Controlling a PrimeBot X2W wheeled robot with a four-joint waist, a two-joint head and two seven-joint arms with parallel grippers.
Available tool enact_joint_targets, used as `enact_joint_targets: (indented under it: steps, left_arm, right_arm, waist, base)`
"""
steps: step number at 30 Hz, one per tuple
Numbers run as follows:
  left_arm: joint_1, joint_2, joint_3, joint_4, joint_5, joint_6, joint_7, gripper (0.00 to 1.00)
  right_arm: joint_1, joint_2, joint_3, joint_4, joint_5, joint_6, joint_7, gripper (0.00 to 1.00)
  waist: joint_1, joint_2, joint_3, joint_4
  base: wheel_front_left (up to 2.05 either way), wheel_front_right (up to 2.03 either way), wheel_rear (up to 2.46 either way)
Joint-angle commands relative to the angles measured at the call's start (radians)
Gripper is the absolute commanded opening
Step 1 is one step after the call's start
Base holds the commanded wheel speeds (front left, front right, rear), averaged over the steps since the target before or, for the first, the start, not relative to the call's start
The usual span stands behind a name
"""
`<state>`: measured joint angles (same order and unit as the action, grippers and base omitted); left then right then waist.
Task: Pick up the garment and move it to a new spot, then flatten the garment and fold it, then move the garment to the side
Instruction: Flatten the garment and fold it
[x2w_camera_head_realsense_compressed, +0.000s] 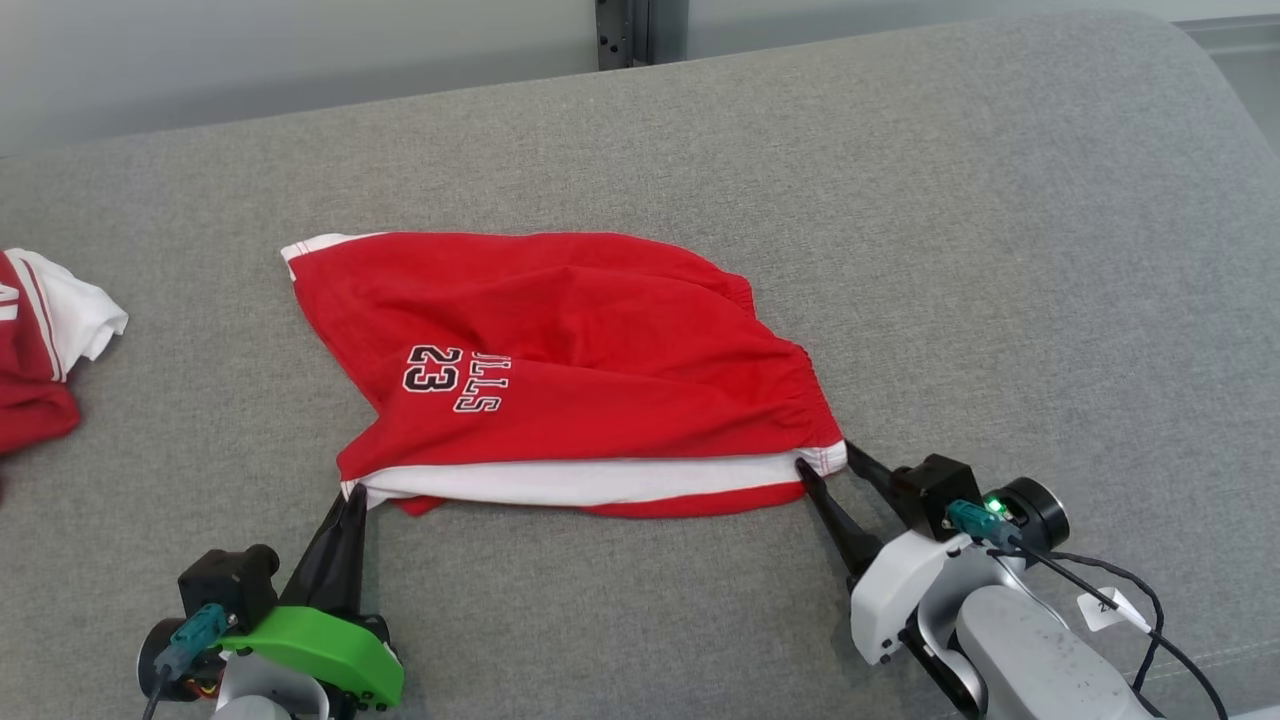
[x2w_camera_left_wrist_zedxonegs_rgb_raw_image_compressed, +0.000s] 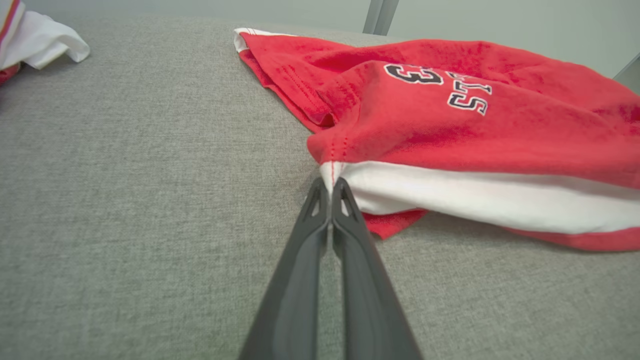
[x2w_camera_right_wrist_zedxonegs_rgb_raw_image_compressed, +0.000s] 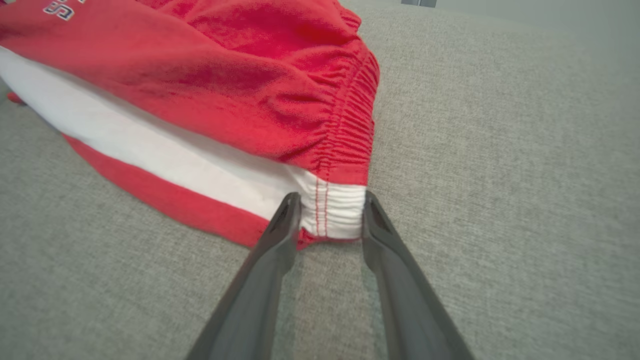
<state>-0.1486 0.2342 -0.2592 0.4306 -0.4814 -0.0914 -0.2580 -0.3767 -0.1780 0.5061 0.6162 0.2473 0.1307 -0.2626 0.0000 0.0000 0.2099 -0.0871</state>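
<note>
Garment (x2w_camera_head_realsense_compressed: 570, 350): red shorts with a white side stripe and "23" print. They lie mid-way across the grey cushion (x2w_camera_head_realsense_compressed: 1000, 250), nearer its back edge than its front edge. The cloth is roughly spread but rumpled, with one red layer peeking out under the stripe along the near side.

Left gripper (x2w_camera_head_realsense_compressed: 350, 495) is pressed together on the hem corner at the stripe's left end, pinching the cloth. Right gripper (x2w_camera_head_realsense_compressed: 822, 462) has its fingers (x2w_camera_right_wrist_zedxonegs_rgb_raw_image_compressed: 280, 235) spread either side of the white waistband corner. They touch it or nearly do, with no firm pinch yet.

Judged progress: this looks like the flatten stage, with both near corners being taken for a pull or a lift. The frames don't settle whether the move to a new spot is done. No fold is made, and the move to the side is left.

A second red-and-white garment (x2w_camera_head_realsense_compressed: 40, 340) sits at the cushion's left edge, well apart.
</note>
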Motion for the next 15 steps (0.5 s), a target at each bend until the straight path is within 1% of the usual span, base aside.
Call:
enact_joint_targets:
  steps: [1, 2, 3, 4, 5, 10, 15]
  left_arm:
    - [-0.011, 0.003, 0.002, 0.001, 0.009, -0.002, -0.008, 0.0]
    - [-0.009, 0.003, 0.002, 0.0, 0.008, -0.003, -0.008, 0.0]
    - [-0.006, 0.003, 0.003, 0.0, 0.008, -0.004, -0.006, 0.0]
    - [-0.002, 0.003, 0.003, -0.001, 0.008, -0.004, -0.007, 0.0]
    - [0.002, 0.004, 0.004, -0.004, 0.008, -0.004, -0.007, 0.0]
    - [0.02, 0.005, 0.019, -0.036, -0.007, -0.007, -0.008, 0.0]
    - [0.04, -0.007, 0.036, -0.133, -0.069, -0.023, -0.007, 0.0]
  right_arm:
    - [-0.012, -0.007, 0.016, 0.013, 0.014, 0.0, -0.003, 0.34]
    - [-0.017, -0.009, 0.023, 0.018, 0.024, 0.0, -0.003, 0.29]
    - [-0.019, -0.012, 0.031, 0.021, 0.03, 0.0, -0.003, 0.2]
    - [-0.019, -0.014, 0.036, 0.023, 0.035, 0.0, -0.003, 0.04]
    - [-0.017, -0.015, 0.041, 0.022, 0.042, 0.0, -0.003, 0.0]
    - [0.004, -0.027, 0.041, -0.039, 0.082, 0.0, -0.004, 0.0]
    - [0.024, -0.052, 0.014, -0.158, 0.106, 0.0, -0.003, 0.0]
  waist:
    - [0.0, 0.0, -0.003, 0.003]
    - [0.0, 0.0, -0.004, 0.004]
    - [0.0, 0.0, -0.007, 0.005]
    - [0.0, 0.0, -0.01, 0.005]
    - [0.0, 0.0, -0.014, 0.005]
    - [0.0, 0.0, -0.039, -0.001]
    - [0.0, 0.0, -0.078, -0.01]
  base:
    - [0.0, 0.0, 0.0]
    - [0.0, 0.0, 0.0]
    - [0.0, 0.0, 0.0]
    - [0.0, 0.0, 0.0]
    - [0.0, 0.0, 0.0]
    - [0.0, 0.0, 0.0]
    - [0.0, 0.0, 0.0]
